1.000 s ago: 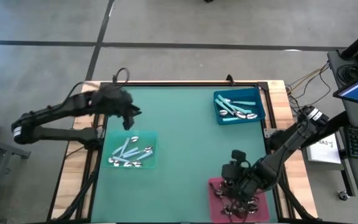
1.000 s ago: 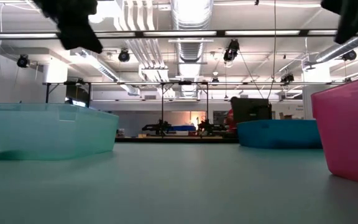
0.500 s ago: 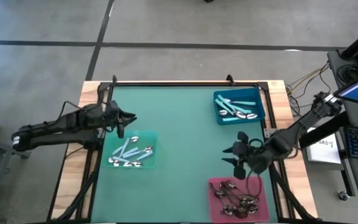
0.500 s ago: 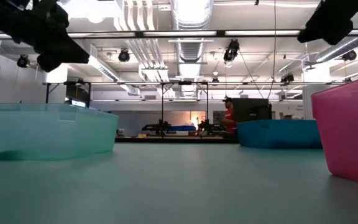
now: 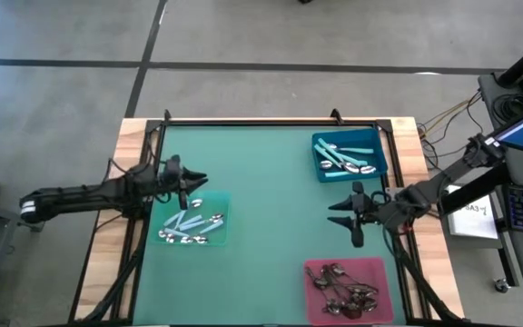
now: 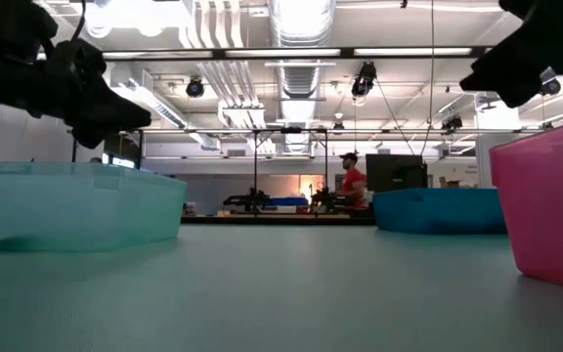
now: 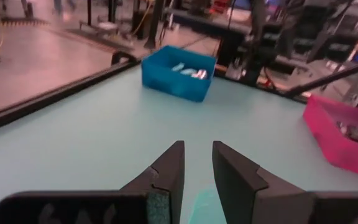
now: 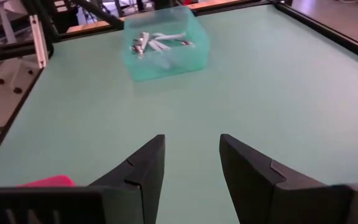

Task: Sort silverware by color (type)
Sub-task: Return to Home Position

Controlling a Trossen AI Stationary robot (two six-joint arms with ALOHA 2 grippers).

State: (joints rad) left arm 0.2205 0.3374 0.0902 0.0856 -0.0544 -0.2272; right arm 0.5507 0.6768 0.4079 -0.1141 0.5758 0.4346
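High view is showing the sorting all but finished, with both arms pulling back from the bins. Nearest, the pink bin (image 5: 381, 269) is holding the dark spoons (image 5: 339, 289) in a tangled heap. One second ago the right pincer (image 5: 336, 215) was hanging right over that heap. Now it is hovering clear of it, beside the right edge of the surface (image 5: 271, 200), between the pink bin and the blue bin (image 5: 319, 162). Its fingers are standing fairly wide in the right wrist view and gripping nothing.

Farther across, the clear teal bin (image 5: 226, 202) is keeping the pale-handled spoons (image 5: 189, 227). The left pincer (image 5: 195, 184) is hanging just beyond that bin at the left edge, having dropped and drawn back from a higher spot over the surface. Its fingers are sitting narrow in the left wrist view, with bare surface showing through the slit between them and nothing held.

At the far corner the blue bin is carrying the teal-handled spoons (image 5: 345, 156). No spoon is lying loose on the green surface, so I am judging that nothing is waiting to be picked and the arms are simply retreating to rest. Beyond, in the low view, a person (image 6: 351, 176) in a red top is standing in the room.
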